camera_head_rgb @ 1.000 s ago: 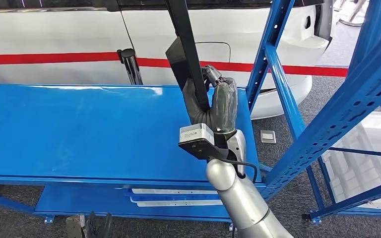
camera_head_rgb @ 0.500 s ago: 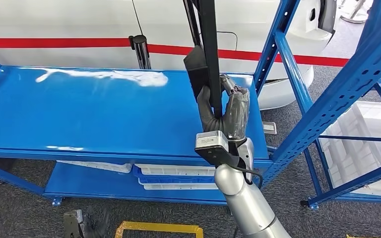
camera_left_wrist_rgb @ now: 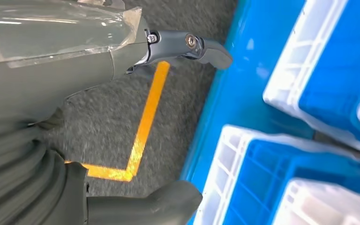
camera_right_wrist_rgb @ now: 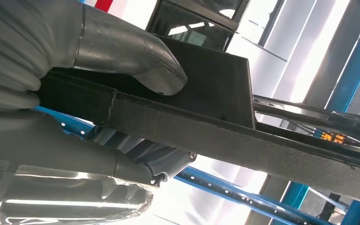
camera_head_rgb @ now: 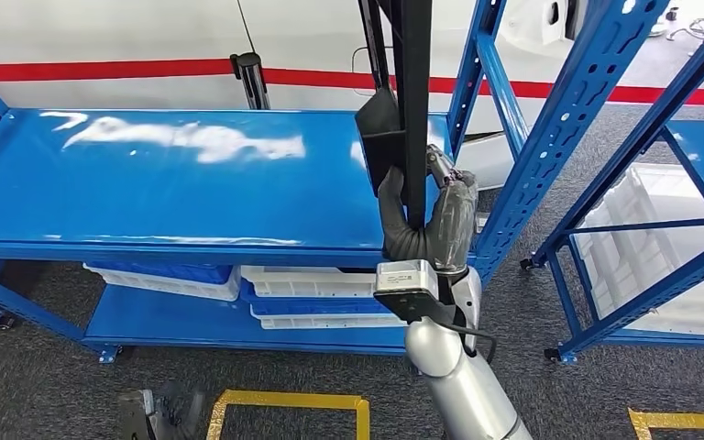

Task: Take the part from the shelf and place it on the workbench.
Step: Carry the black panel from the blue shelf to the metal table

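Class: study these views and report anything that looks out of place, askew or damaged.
Nothing looks damaged or spilled. One point to note: the right hand grips the long black part near its lower end, so it stands upright over the edge of the blue shelf. The left hand holds nothing.

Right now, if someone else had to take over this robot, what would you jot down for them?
Right hand: grips the long black part, held upright above the near right end of the blue shelf.
Left hand: holds nothing, fingers apart, hanging over grey floor with a yellow line beside white and blue bins.
Done: part is in hand, off the shelf.
Left: lower it onto the bench top and let go.
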Robot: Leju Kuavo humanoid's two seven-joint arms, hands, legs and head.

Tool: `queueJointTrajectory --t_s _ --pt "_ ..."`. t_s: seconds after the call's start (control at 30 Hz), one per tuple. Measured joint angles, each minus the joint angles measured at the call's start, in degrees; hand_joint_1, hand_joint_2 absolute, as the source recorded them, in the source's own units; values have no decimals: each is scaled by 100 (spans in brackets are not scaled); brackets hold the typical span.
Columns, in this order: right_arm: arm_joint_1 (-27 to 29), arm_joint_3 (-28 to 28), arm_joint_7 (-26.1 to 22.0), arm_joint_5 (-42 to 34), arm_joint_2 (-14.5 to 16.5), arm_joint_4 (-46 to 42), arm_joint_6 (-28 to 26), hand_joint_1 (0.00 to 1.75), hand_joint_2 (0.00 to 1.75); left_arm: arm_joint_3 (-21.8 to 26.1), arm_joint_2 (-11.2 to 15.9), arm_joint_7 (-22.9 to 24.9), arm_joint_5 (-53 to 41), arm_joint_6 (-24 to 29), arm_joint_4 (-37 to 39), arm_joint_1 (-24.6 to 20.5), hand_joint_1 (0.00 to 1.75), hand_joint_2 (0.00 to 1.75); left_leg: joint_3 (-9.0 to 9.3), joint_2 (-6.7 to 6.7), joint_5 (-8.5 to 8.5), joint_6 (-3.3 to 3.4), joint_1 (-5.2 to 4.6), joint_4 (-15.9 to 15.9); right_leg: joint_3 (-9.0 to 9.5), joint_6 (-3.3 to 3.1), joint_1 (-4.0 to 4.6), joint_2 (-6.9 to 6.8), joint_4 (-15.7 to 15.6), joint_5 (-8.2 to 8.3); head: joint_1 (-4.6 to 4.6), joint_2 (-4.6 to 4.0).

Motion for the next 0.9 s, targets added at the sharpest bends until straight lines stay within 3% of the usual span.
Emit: queueJointTrajectory --t_s 0.07,0.17,0.23,0.3,0.33,0.37,0.4,0.43,0.5,0.57,0.6,0.67,0.7,0.73,0.8,0.83,0.87,0.9 --pt "-5 -8 7 3 16 -29 2 175 175 1 1 -1 4 -5 -37 0 0 175 200 -44 -70 74 -51 -361 -43 72 -9 -7 0 76 -3 1" --pt "-11 -18 13 5 26 -43 7 175 175 2 2 -2 8 -7 -69 2 0 175 159 -30 97 226 -93 -484 -78 179 -9 3 -20 145 -15 0" --pt "-17 -30 15 5 15 -49 8 175 175 4 1 -2 5 -10 -92 -3 0 175 55 7 277 339 -79 -582 -214 139 10 15 235 -148 -2 1" --pt "-21 -33 14 10 2 -52 8 175 175 5 -3 -1 -1 -13 -103 -4 0 175 -116 21 431 387 -86 -599 -390 49 7 13 855 -673 10 1" --pt "-17 -36 13 17 -5 -51 7 175 175 5 -5 -1 -5 -12 -104 -2 0 175 -220 26 504 385 -92 -598 -438 43 7 13 1193 -840 12 1" --pt "-10 -40 10 27 -16 -51 5 175 175 5 -7 0 -9 -8 -104 -1 0 175 -324 31 582 380 -95 -596 -432 70 7 13 1438 -889 11 1" --pt "-5 -45 5 38 -29 -50 3 175 175 5 -7 0 -13 -2 -104 -1 0 175 -435 36 666 371 -98 -592 -349 126 7 13 1533 -814 12 1" --pt "-1 -51 -1 49 -43 -49 0 175 175 5 -7 0 -16 5 -104 0 0 175 -544 40 751 358 -98 -589 -183 186 7 12 1455 -675 11 1" --pt "-1 -61 -24 58 -60 -48 -7 175 175 5 -7 0 -18 17 -104 1 0 175 -726 41 909 312 -107 -572 416 225 14 9 776 -542 12 1" --pt "-5 -66 -65 43 -66 -45 -21 175 175 6 -5 0 -18 27 -107 5 0 175 -813 44 1053 253 -121 -568 940 160 47 14 -31 -725 -2 1" --pt "-5 -70 -92 22 -71 -43 -33 175 175 7 -5 0 -18 32 -109 8 0 175 -827 47 1120 218 -120 -581 1057 123 69 19 -251 -814 -12 1" --pt "14 -91 -152 -43 -97 -22 -75 175 175 11 5 1 -16 35 -111 21 0 175 -847 36 1216 149 -91 -615 990 48 46 11 -280 -780 -17 0" --pt "23 -103 -175 -72 -109 -8 -99 175 175 14 13 1 -15 35 -113 34 0 175 -875 24 1114 111 -72 -576 939 -11 24 3 -272 -722 -21 1" --pt "32 -113 -191 -95 -118 6 -119 175 175 16 20 2 -15 37 -117 48 0 175 -908 13 900 74 -54 -466 891 -67 1 -7 -274 -649 -25 1" --pt "38 -123 -210 -115 -123 18 -150 175 175 19 28 2 -32 58 -126 66 0 175 -981 3 250 -2 -18 58 767 -132 15 -15 -260 -496 -43 0" --pt "45 -126 -220 -117 -123 19 -168 175 175 19 30 2 -45 79 -129 67 0 175 -1004 3 40 -35 -5 408 694 -138 30 -17 -241 -431 -46 0" --pt "59 -129 -230 -117 -124 17 -188 175 175 20 33 2 -59 108 -131 67 0 175 -996 3 -26 -59 5 710 597 -134 43 -18 -207 -373 -47 0" --pt "81 -134 -237 -115 -125 16 -206 175 175 20 35 2 -68 136 -135 67 0 175 -933 3 42 -68 11 872 498 -124 50 -17 -161 -333 -49 0"
